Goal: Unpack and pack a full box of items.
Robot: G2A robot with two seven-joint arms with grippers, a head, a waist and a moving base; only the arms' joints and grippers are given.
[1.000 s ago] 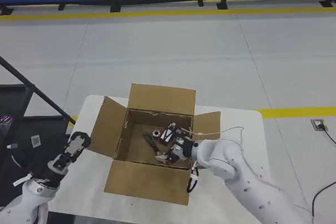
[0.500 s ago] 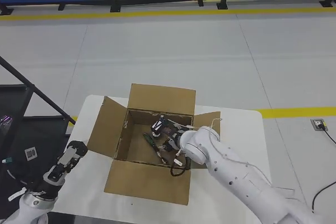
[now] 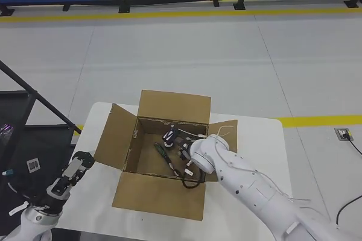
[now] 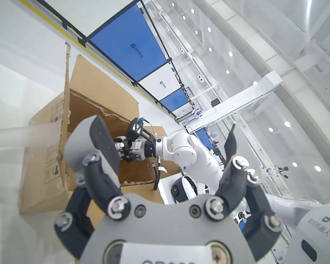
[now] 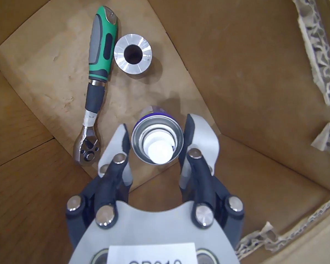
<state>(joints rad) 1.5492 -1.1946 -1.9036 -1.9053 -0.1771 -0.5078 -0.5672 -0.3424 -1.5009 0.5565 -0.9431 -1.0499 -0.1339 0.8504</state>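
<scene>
Three items sit inside the open brown cardboard box (image 3: 174,103), which stands in the middle of the white table (image 3: 268,144) with its flaps turned out. One is a purple-banded metal spray can with a white nozzle (image 5: 157,138), upright in the box's right half. The right gripper (image 5: 156,124) reaches down over it, with one finger at each side of the can, and the jaws are still closing towards the can's width. The hold is not firm yet, and I cannot tell whether the can's base rests on the box floor. Left of the can lies a green-handled steel ratchet wrench (image 5: 99,56) flat on the floor. A short silver metal cylinder with a centre hole (image 5: 133,54) is just beside its handle. The left gripper (image 4: 165,127) hangs off the table's near-left edge, well apart from the box, with its jaws spread wide and empty.
</scene>
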